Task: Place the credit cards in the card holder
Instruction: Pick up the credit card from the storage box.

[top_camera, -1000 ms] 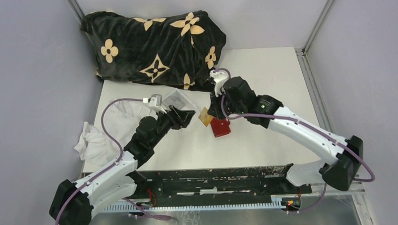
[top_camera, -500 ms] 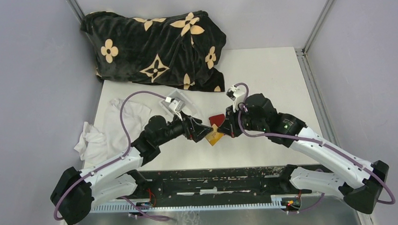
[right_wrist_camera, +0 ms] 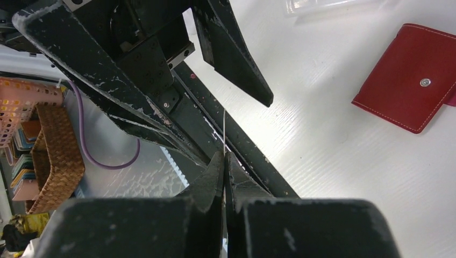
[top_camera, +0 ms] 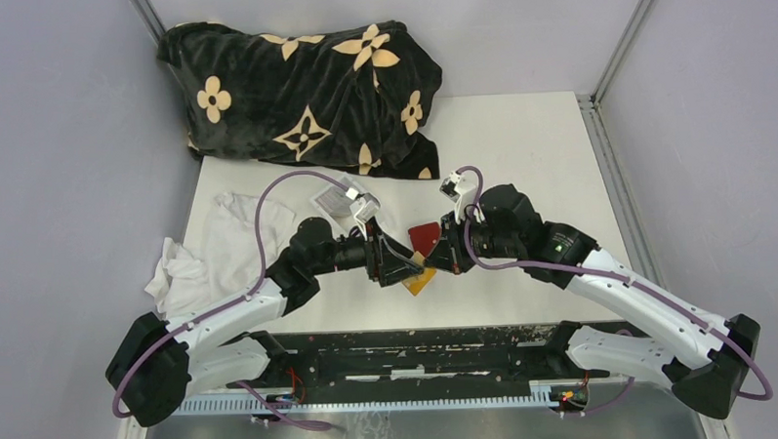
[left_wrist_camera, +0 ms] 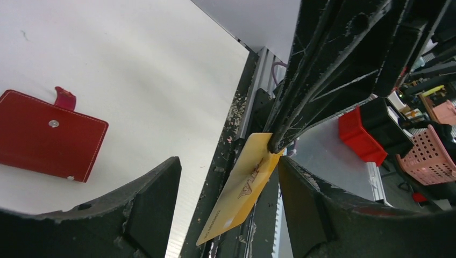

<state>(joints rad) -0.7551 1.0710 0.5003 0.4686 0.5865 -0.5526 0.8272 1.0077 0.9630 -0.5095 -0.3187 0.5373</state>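
Over the table (top_camera: 520,156) top, where my two wrists meet, the danger is a fumbled handover. My right gripper (top_camera: 439,261) pinches the yellow credit card (top_camera: 418,280) by one corner only, so most of the card hangs free below the fingertips, tilted. If my left gripper (top_camera: 395,269) closes off-centre or on a slant, I judge the card may twist in the pinch. If the right lets go before the left has a firm hold, the card may drop onto the table top.

My right gripper is closed tight on that corner, and from its own wrist the card (right_wrist_camera: 224,126) shows as a thin line rising from the shut tips. My left gripper (left_wrist_camera: 227,167) stands wide open with one finger on either side of the card (left_wrist_camera: 244,191). It holds nothing, and neither finger appears to press the card, though its upper corner sits very near one of them.

Just beyond the grippers, the red card holder (top_camera: 426,234) lies flat on the table, folded closed with its stud up (left_wrist_camera: 48,134). It would have to be opened before any card goes in. I cannot see the other cards. Farther back lies a clear plastic box (top_camera: 334,198).
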